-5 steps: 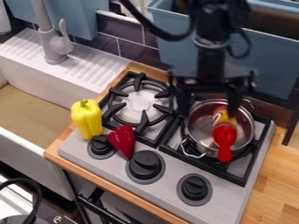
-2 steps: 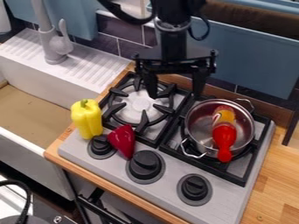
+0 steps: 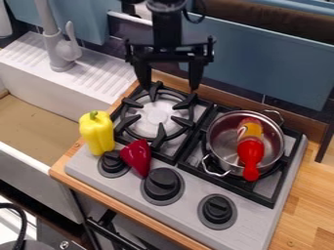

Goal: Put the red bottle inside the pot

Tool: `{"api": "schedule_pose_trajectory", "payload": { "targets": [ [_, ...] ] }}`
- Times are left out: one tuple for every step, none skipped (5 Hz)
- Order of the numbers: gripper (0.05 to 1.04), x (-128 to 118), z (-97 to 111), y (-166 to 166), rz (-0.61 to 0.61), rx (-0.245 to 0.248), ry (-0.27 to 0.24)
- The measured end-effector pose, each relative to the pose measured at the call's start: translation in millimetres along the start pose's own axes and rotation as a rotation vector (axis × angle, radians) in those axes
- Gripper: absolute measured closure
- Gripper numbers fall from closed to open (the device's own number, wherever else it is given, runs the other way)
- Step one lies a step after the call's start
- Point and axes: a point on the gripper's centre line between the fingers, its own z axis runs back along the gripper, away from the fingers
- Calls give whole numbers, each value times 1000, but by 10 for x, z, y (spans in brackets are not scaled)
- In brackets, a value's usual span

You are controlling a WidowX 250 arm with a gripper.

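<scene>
Well, red bottle (image 3: 250, 150), yellow-orange label, glossy

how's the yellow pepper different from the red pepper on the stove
The yellow pepper stands upright with a green stem on top, while the red pepper lies tilted, narrowing to a point. The yellow pepper looks blocky and larger; the red pepper looks smaller. Both are glossy and sit by the stove's left knob.
</scene>
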Motion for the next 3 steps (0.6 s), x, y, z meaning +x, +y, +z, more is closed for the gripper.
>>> {"api": "schedule_pose_trajectory", "payload": {
  "targets": [
    [85, 43, 98, 49, -15, -2, 17],
    [85, 99, 193, 84, -7, -23, 30],
    [85, 135, 255, 97, -16, -22, 29]
  ]
}}
